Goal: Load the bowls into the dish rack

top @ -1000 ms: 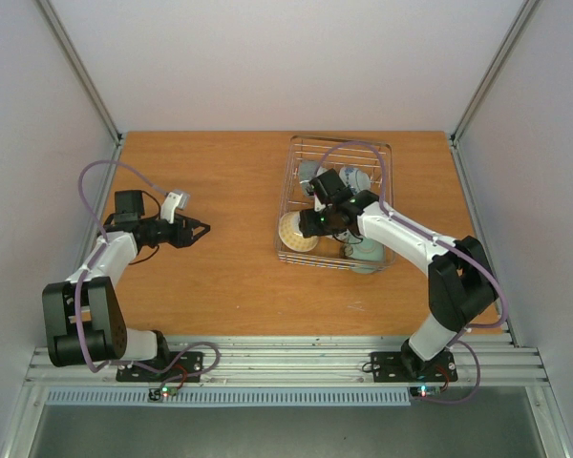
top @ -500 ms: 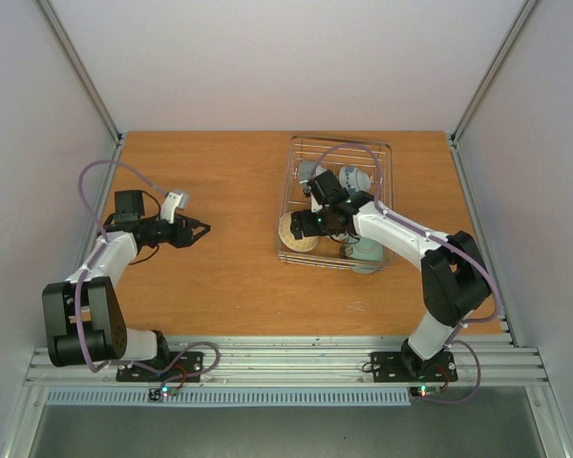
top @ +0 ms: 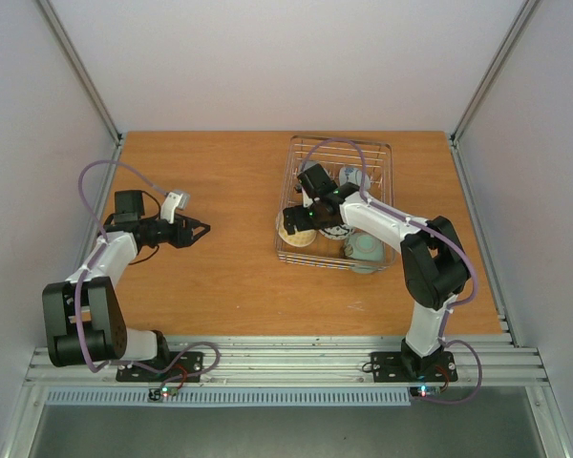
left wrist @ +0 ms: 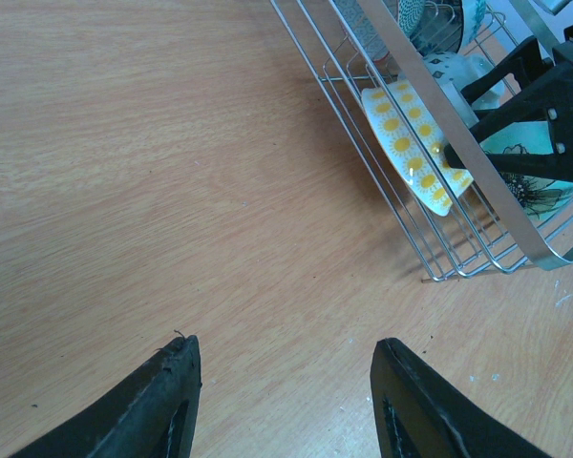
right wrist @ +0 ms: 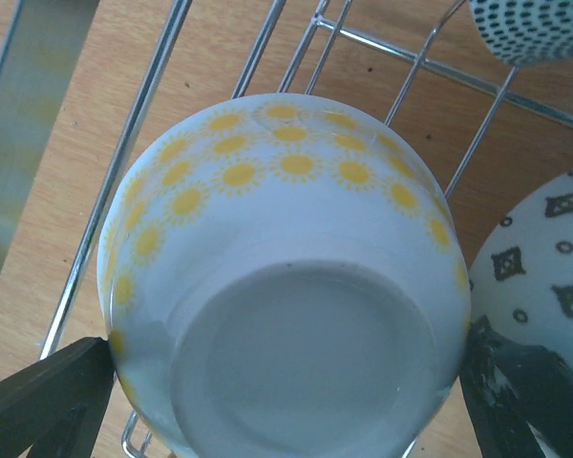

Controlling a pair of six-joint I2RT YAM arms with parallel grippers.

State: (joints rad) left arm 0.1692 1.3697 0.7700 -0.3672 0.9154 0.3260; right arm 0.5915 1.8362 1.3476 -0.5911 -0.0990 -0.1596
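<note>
Right end effector (right wrist: 286,396) parted around yellow bowl (right wrist: 285,239), rim hidden, left end effector (left wrist: 282,401) apart

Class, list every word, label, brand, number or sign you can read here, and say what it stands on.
None: no readable text in any view. The yellow-flowered bowl, the diamond-patterned bowl and the dotted bowl carry only decoration, and the dish rack shows no label.
</note>
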